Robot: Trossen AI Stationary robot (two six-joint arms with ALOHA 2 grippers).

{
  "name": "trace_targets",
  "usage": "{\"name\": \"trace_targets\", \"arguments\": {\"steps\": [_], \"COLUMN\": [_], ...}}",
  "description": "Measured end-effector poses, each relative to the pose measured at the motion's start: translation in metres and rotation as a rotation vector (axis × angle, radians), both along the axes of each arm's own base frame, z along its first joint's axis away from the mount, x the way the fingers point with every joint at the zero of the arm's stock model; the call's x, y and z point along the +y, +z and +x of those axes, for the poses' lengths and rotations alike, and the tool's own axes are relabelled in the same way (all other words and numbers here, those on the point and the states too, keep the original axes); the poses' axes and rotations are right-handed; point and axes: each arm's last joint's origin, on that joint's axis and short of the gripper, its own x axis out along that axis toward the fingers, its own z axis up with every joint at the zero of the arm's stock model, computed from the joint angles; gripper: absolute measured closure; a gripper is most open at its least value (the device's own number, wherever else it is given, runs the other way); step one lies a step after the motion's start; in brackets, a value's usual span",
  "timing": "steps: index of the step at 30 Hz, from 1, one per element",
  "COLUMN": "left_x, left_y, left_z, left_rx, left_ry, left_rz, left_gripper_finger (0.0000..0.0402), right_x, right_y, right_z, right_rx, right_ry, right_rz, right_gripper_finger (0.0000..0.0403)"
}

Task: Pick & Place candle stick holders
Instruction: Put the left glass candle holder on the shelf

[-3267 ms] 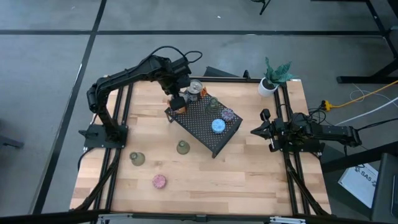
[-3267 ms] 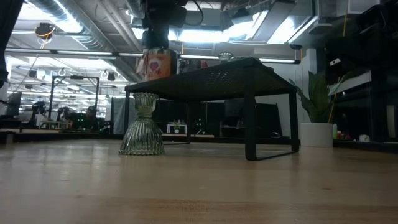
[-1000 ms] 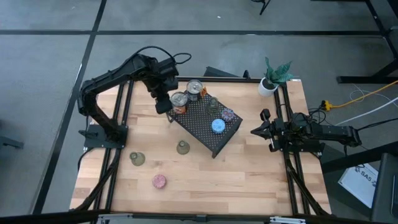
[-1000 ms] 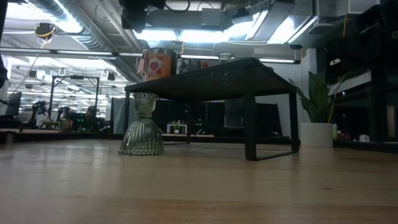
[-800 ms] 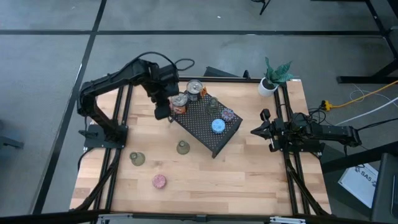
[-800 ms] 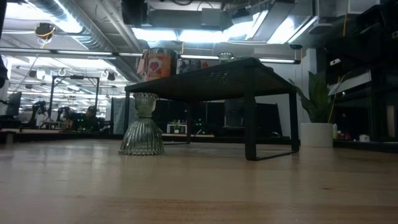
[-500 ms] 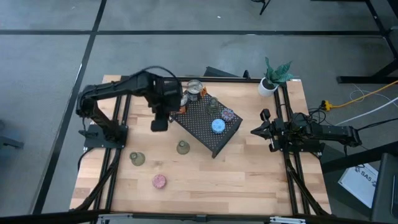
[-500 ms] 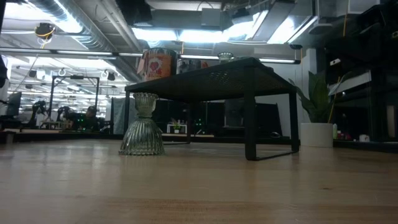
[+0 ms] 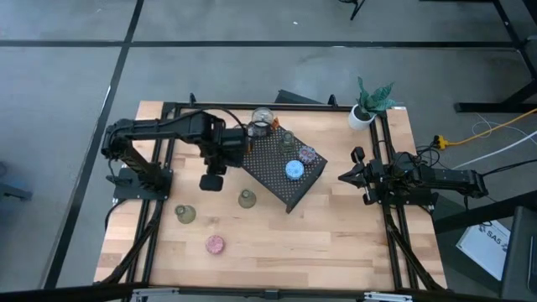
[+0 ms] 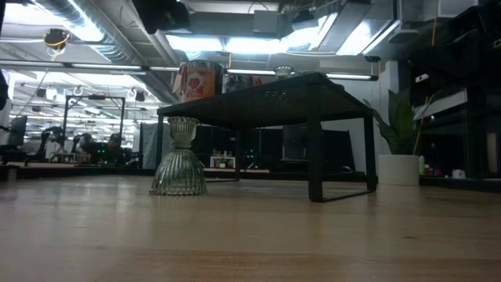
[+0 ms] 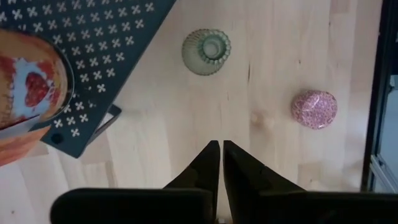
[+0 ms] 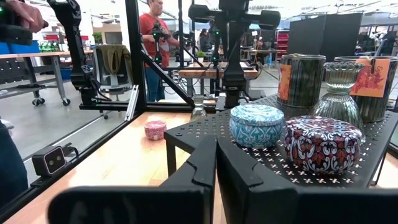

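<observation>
A black perforated rack (image 9: 281, 164) stands mid-table. On it are a blue holder (image 9: 294, 170), a purple holder (image 9: 309, 155) and a green glass holder (image 9: 288, 140). Two olive-green holders (image 9: 247, 199) (image 9: 185, 214) and a pink holder (image 9: 215, 244) stand on the wooden table. My left gripper (image 9: 211, 180) hangs shut and empty above the table beside the rack's left corner, pointing down; its wrist view shows a green holder (image 11: 206, 51) and the pink holder (image 11: 314, 109) below. My right gripper (image 9: 344, 178) is shut and empty, level at the table's right edge, facing the rack (image 12: 280, 162).
Two tins stand on the rack's far corner (image 9: 262, 117) (image 11: 31, 93). A white pot with a green plant (image 9: 369, 105) stands at the far right corner. Black frame rails run along both table sides. People stand in the room beyond (image 12: 152, 37).
My left gripper has drawn away from the tin at the rack's far left corner and gone toward the table's near edge. It now hangs over bare wood left of the rack. The tin stays on the rack.
</observation>
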Motion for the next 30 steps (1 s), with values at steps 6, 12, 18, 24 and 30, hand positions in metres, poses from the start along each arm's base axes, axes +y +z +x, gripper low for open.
{"name": "trace_targets", "arguments": {"steps": [6,12,18,24,30], "left_x": [-0.011,-0.031,-0.052,-0.078,-0.097], "left_y": [0.001,0.001,0.001,0.005,0.017], "left_z": [0.004,0.003,0.000,-0.013,-0.037], "left_rx": [-0.031,-0.041,-0.041,-0.037,-0.060], "left_ry": [0.024,-0.103,-0.227,-0.341,-0.438], "left_rz": [-0.005,-0.042,-0.019,0.011,0.013], "left_gripper_finger": [0.0390,0.0392,0.0400,0.0394,0.0382], "right_x": [0.000,0.000,0.000,0.000,0.000], "right_y": [0.000,0.000,0.000,0.000,0.000], "right_z": [0.000,0.000,0.000,0.000,0.000], "right_rx": [0.000,0.000,0.000,0.000,0.000], "right_ry": [0.000,0.000,0.000,0.000,0.000], "right_rz": [0.000,0.000,0.000,0.000,0.000], "right_gripper_finger": [0.0387,0.0387,0.0387,0.0387,0.0387]}}
